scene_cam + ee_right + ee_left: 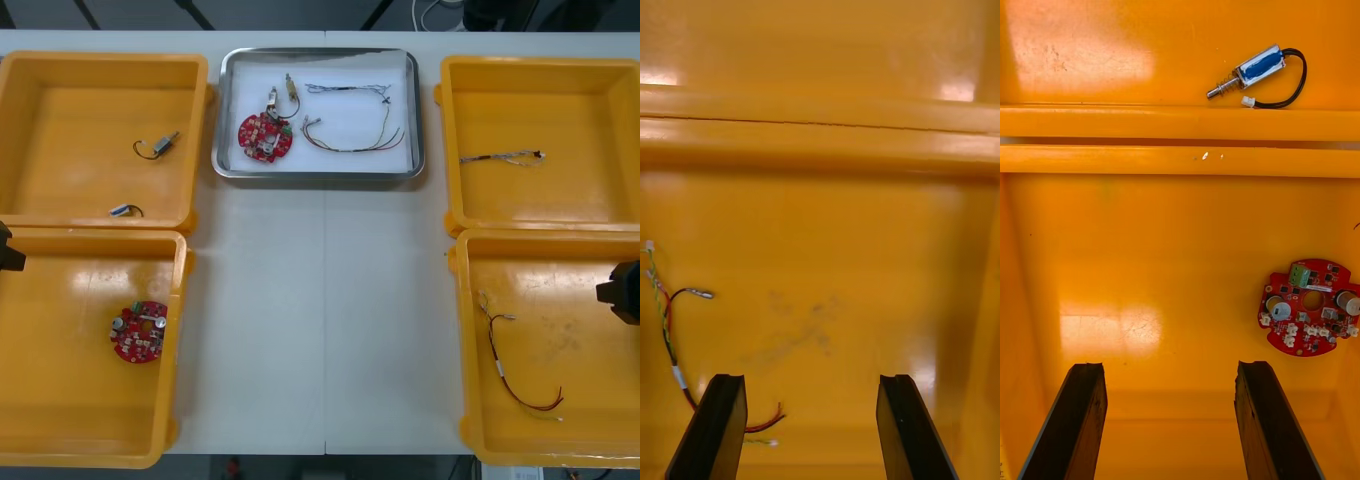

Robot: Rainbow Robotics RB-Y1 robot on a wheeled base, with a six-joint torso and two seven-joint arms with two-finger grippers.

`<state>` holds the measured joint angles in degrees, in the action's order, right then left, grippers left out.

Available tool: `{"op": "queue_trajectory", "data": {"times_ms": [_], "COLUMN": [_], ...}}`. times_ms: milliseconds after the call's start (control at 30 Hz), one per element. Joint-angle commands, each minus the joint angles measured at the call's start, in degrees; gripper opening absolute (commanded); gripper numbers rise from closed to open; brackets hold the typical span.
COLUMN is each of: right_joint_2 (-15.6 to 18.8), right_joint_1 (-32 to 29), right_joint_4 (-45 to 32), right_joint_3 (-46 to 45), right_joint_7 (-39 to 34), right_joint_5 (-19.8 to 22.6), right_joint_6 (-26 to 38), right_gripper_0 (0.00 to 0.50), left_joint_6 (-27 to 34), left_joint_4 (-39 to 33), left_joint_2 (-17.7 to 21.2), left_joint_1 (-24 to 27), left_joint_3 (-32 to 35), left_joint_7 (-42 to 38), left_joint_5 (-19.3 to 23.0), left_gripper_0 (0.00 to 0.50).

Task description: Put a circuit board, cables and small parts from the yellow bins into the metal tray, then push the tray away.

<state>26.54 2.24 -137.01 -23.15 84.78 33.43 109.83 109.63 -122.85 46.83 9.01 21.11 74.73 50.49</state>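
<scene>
Now the metal tray (318,172), at the table's (320,300) far edge, holds one circuit board (265,136) near its left rim and seemingly two cables (350,150) lying lengthwise; left gripper (1169,367) and right gripper (811,377) gape over near yellow bins (70,400).

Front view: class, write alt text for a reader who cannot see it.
A metal tray at the far middle of the table holds a red circuit board, cables and small metal parts. Two yellow bins stand at each side; the left gripper and right gripper hang at the near bins' outer edges.
</scene>
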Motion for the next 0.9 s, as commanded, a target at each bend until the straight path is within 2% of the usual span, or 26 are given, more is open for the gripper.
{"op": "queue_trajectory", "data": {"times_ms": [33,400,900], "right_joint_2": [-0.52,0.36,0.36], "right_joint_1": [-1.98,-4.44,-4.53], "right_joint_4": [-1.68,-1.07,-0.89], "right_joint_3": [-0.76,0.91,1.0], "right_joint_7": [-4.01,-4.36,-5.15], "right_joint_5": [2.34,2.87,2.78], "right_joint_6": [0.17,0.17,0.17], "right_gripper_0": [0.5,0.5,0.5], "left_joint_6": [0.37,0.37,0.37], "left_joint_4": [-1.61,-1.61,-1.61], "left_joint_2": [2.56,2.56,2.56], "left_joint_1": [-0.92,-0.92,-0.92], "left_joint_3": [0.51,0.51,0.51], "left_joint_7": [-1.26,-1.26,-1.26], "left_joint_5": [0.13,0.13,0.13], "left_gripper_0": [0.5,0.5,0.5]}}
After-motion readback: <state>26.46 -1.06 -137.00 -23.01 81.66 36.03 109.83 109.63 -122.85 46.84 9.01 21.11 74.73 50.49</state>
